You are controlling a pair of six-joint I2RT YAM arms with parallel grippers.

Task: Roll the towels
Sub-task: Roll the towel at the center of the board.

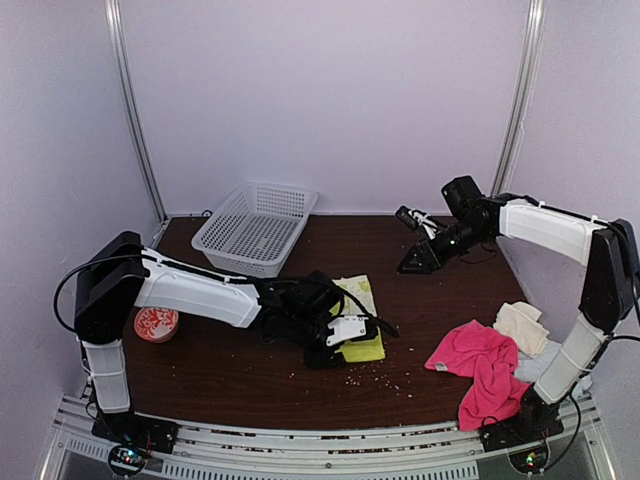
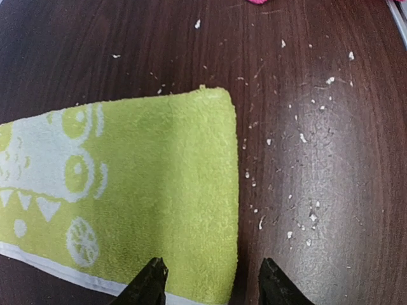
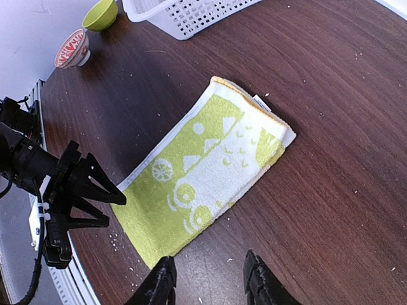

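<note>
Top external: white basket (image 1: 240, 262) behind lime towel (image 1: 358, 293); left hand (image 2: 213, 283), right hand (image 3: 206, 279) both released.

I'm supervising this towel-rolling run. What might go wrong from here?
The left gripper, open, sits over only one corner of the lime towel, so a pinch there may start a skewed roll. Crumbs scattered beside that edge might get rolled in. The pink towel, bunched near the right arm, may snag.
</note>
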